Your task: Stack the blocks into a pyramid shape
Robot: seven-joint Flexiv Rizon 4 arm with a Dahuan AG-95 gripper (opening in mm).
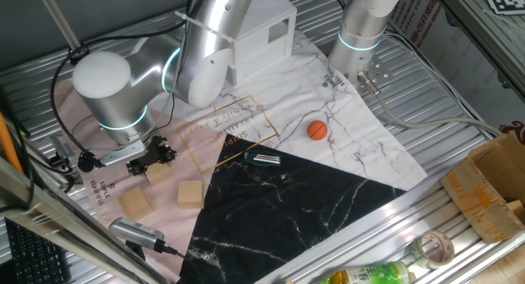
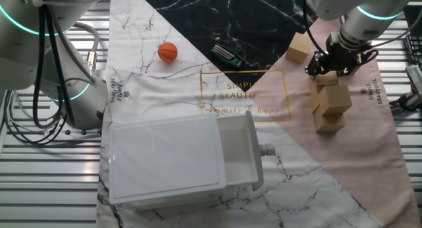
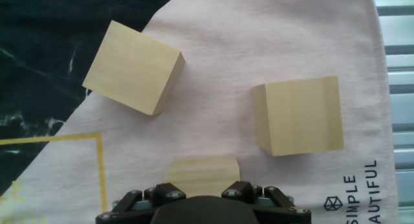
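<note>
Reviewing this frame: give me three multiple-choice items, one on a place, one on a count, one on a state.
1. The orange ball lies on which part of the mat?
A. the white marbled part
B. the black part
C. the pink part

2. How many wooden blocks show in the hand view?
A. one
B. three
C. six

3. How do the two upper blocks in the hand view stand?
A. one stacked on the other
B. apart, each flat on the pink cloth
C. touching side by side

Answers:
1. A, white marbled cloth surrounds the ball in both fixed views.
2. B, there is one at upper left, one at right and one at the bottom edge, partly hidden by the hand.
3. B, bare pink cloth shows between them.
</note>
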